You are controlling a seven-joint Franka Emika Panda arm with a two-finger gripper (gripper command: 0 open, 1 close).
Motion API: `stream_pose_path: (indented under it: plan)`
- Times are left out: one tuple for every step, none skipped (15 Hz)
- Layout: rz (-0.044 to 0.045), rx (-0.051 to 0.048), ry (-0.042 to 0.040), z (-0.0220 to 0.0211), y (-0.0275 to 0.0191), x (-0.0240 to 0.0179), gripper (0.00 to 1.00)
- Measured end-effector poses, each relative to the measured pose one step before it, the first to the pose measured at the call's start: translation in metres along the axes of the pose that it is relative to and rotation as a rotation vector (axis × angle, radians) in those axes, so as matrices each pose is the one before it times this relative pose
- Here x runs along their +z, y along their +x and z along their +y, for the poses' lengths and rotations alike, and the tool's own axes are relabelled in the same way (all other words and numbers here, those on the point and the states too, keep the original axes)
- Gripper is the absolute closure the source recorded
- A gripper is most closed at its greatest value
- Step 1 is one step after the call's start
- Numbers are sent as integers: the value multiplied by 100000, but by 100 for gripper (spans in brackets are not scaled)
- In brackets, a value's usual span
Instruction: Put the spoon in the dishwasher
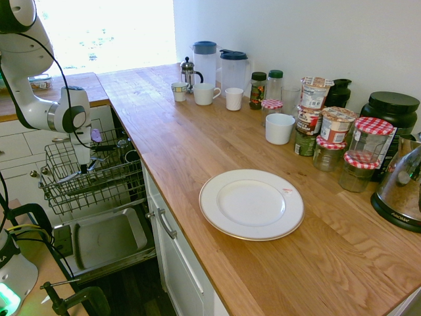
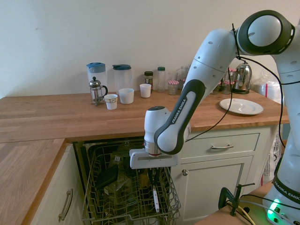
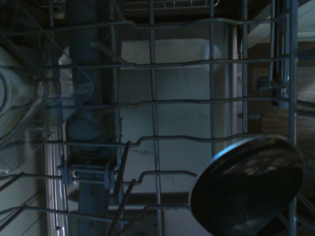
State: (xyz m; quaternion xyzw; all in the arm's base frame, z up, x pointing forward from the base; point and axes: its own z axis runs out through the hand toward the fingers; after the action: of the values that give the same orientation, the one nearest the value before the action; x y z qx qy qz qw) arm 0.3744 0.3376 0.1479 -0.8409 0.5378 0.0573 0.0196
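The dishwasher stands open, its wire rack [image 1: 117, 179] pulled out over the dropped grey door [image 1: 105, 238]. My gripper [image 2: 153, 177] reaches down into the rack [image 2: 93, 197], shut on the spoon [image 2: 155, 199]. The spoon's thin silver length is held roughly level above the wires. In the wrist view the spoon's oval bowl [image 3: 246, 189] shows dark and shiny, close above the rack wires and the door below. From the first exterior view the gripper [image 1: 84, 166] sits low inside the basket, its fingers partly hidden by wires.
A white plate [image 1: 251, 203], mugs [image 1: 279, 128], jars [image 1: 335, 125], a French press [image 1: 189, 72], pitchers [image 1: 205, 58] and a kettle [image 1: 402, 187] stand on the wooden counter [image 1: 197, 145]. White cabinet drawers [image 1: 181, 263] flank the dishwasher. Dark items [image 2: 108, 176] lie in the rack.
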Motion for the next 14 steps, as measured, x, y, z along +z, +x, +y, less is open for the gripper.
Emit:
stream_pose_path:
  plan:
    - [-128,613,31,-259,237,541,100]
    - [70,400,-172,-259,150,442,0]
    - [224,413,-58,-339,169,340,0]
    - [83,212,251,-434,76,212,0]
    - [11,204,118,-369,91,231,0]
    - [65,211,181,-366,142,162,0]
    - [23,98,98,-287,137,164,0]
    - [22,70,110,-220,120,86,0]
    - [23,112,133,-187,100,36,0]
    - [11,74,35,-76,78,27,0]
    - [23,-5,-98,7,55,52,0]
    - [8,-79,-152,30,15,80,0]
    - [28,-71,-64,-1,37,45,0]
    - [73,-34,-14,-30,89,32,0]
